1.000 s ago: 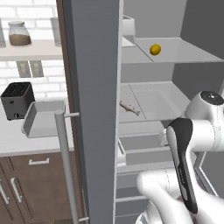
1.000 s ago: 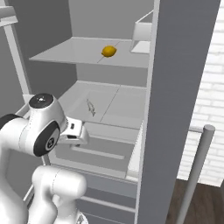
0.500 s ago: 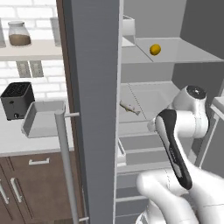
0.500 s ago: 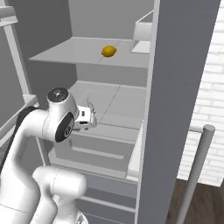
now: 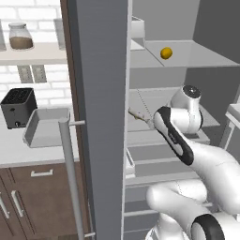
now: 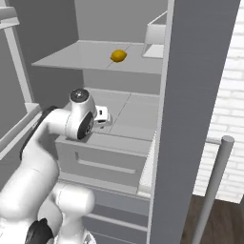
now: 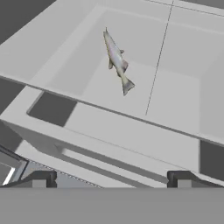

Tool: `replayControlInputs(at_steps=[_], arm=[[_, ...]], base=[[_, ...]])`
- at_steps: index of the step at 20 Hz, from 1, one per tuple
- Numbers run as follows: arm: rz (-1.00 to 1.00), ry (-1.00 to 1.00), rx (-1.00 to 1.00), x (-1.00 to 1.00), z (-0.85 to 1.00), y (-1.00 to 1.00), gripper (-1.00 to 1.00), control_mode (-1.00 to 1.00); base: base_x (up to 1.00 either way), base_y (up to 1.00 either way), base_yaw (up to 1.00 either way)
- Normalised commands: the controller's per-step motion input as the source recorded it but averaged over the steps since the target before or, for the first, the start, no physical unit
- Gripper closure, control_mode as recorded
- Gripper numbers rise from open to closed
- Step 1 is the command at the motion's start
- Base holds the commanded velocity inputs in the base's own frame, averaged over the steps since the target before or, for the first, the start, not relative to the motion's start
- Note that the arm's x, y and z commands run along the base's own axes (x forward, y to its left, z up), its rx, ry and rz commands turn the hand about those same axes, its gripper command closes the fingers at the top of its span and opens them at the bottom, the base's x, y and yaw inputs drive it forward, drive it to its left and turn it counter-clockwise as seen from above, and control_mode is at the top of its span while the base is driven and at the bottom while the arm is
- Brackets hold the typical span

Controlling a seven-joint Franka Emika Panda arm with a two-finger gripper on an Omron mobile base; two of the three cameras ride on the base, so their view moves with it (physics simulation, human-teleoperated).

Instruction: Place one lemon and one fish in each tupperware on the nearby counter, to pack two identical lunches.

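Nearest you, the arm rises from the base and bends into the open fridge, its wrist level with the middle shelf. The gripper is released: the hand view has its two dark fingertips standing wide apart at the bottom edge, with nothing between them. It hangs above the front of the drawer that sits just under the middle shelf.

Just beyond the fingertips, you have the fish lying flat on the pale middle shelf, untouched and well clear of the gripper. Its tail fin points toward the hand, its head away. In the left base view the fish peeks out between the fridge door edge and the arm's hand.

One shelf up and farther back, a lemon rests alone on the upper shelf; the right base view has the same lemon near the shelf's middle, with a pale box-like container behind it toward the door side.

To your left, past the grey fridge door and its bar handle, one tupperware sits on the counter, just beside the black toaster. Above them a jar stands on the white wall shelf.
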Motion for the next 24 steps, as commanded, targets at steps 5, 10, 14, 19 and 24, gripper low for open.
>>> replayControlInputs(at_steps=[5, 10, 14, 19, 24], arm=[[0.0, 0.04, 0.0, 1.0, -0.06, 0.12, -1.0, -1.0], [0.0, 0.06, 0.0, 0.89, -0.16, 0.16, -1.0, -1.0], [0.03, 0.03, 0.0, 0.72, -0.31, 0.12, -1.0, -1.0], [0.05, 0.02, 0.0, 0.75, -0.33, 0.01, -1.0, -1.0], [0.05, 0.08, 0.0, 0.67, -0.57, 0.08, -1.0, -1.0]], base=[[0.0, 0.0, 0.0], [0.0, 0.0, 0.0], [0.0, 0.0, 0.0], [0.0, 0.0, 0.0], [0.0, 0.0, 0.0]])
